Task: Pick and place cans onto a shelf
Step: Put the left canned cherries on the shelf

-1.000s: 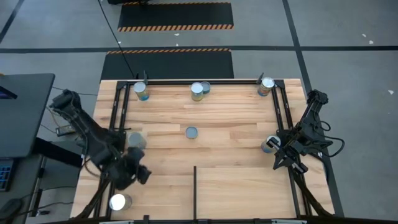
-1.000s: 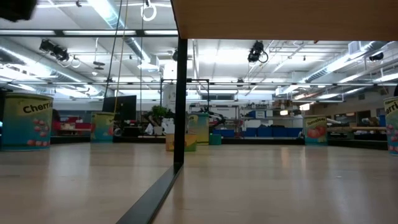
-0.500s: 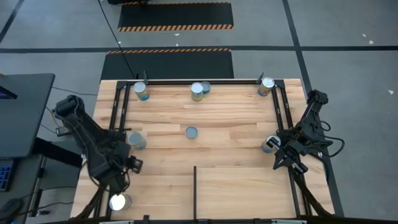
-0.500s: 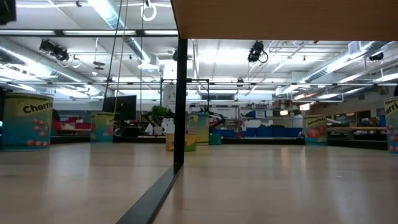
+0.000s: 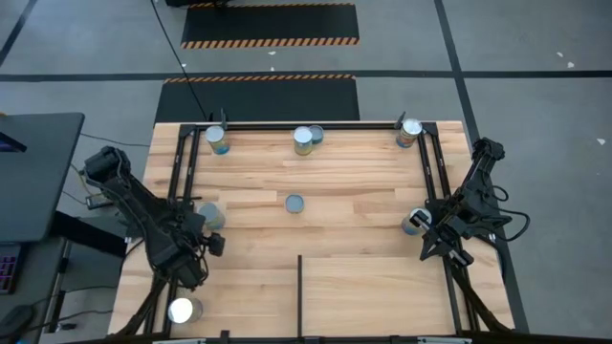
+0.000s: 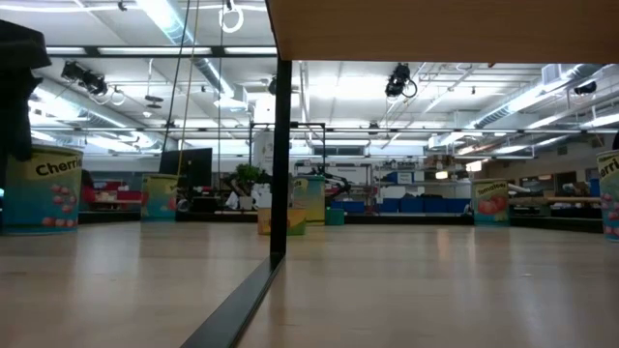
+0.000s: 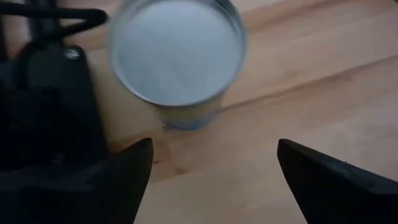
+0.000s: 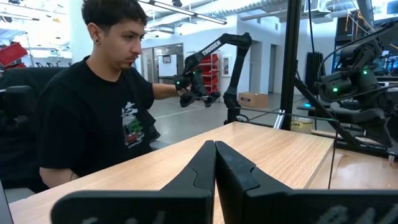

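Light-wood shelf (image 5: 354, 239) edged by black bars, blue-grey-topped can (image 5: 210, 215) upright at left edge, axis vertical, left gripper (image 5: 201, 250) spread just below it, right gripper (image 5: 442, 244) clamped empty at right edge.

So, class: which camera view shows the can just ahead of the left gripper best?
The left wrist view: the can is large near its top, upright, beyond the open fingers. The high view shows that can small beside the left gripper. The low view may show it at the left edge; the right wrist view misses it.
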Available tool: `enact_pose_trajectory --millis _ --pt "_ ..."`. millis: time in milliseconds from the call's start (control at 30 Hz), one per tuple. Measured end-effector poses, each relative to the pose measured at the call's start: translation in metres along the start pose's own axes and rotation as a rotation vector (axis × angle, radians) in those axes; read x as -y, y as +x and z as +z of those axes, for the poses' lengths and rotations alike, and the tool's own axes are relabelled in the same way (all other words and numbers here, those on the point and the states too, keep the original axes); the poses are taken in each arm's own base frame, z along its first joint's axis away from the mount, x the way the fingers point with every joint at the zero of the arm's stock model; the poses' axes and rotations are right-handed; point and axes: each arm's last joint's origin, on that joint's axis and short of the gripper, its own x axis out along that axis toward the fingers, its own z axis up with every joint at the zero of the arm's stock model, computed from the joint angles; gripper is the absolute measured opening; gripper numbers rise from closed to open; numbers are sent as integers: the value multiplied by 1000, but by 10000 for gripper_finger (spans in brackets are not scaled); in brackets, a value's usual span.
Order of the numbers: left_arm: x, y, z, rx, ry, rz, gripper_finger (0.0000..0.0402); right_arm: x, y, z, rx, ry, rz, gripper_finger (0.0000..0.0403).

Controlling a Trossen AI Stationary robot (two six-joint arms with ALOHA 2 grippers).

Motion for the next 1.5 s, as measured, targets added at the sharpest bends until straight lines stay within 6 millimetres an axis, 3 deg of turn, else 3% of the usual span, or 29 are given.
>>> enact_pose_trajectory --millis 500,867,1500 --pt "16 22 13 204 17 66 352 0 0 0 0 0 0 16" --pt "26 33 34 332 51 68 352 0 0 0 0 0 0 16" --pt "35 47 51 262 42 152 353 0 0 0 0 0 0 16"
